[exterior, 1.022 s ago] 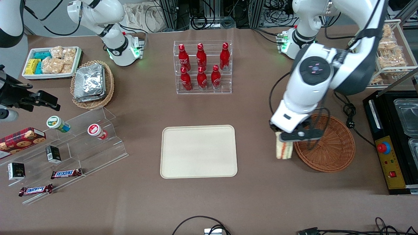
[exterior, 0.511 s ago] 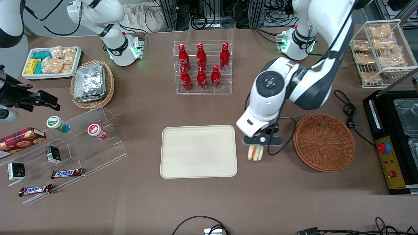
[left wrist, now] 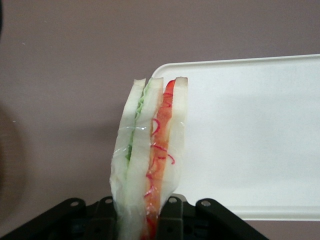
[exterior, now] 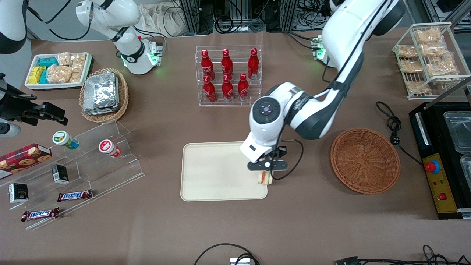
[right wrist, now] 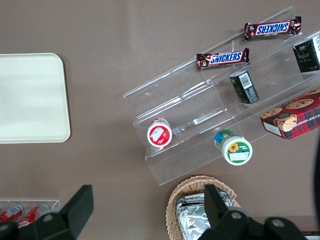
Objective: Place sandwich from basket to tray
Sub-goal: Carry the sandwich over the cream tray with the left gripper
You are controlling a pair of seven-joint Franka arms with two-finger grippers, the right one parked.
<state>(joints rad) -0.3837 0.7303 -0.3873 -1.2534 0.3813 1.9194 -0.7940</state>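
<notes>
Gripper [exterior: 265, 170] clamps layered wedge sandwich [left wrist: 148, 150] over smooth rounded tray [exterior: 217, 173].

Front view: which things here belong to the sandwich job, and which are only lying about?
Belong to the job:
- sandwich, held in the gripper above the tray's edge
- tray
- basket, holding nothing

Only lying about:
- red bottles
- Snickers bars
- foil packs
- cookie box

Bright, even overhead light, soft shadows under the gripper [exterior: 265, 166], and the tray [left wrist: 260, 135] washed out.
</notes>
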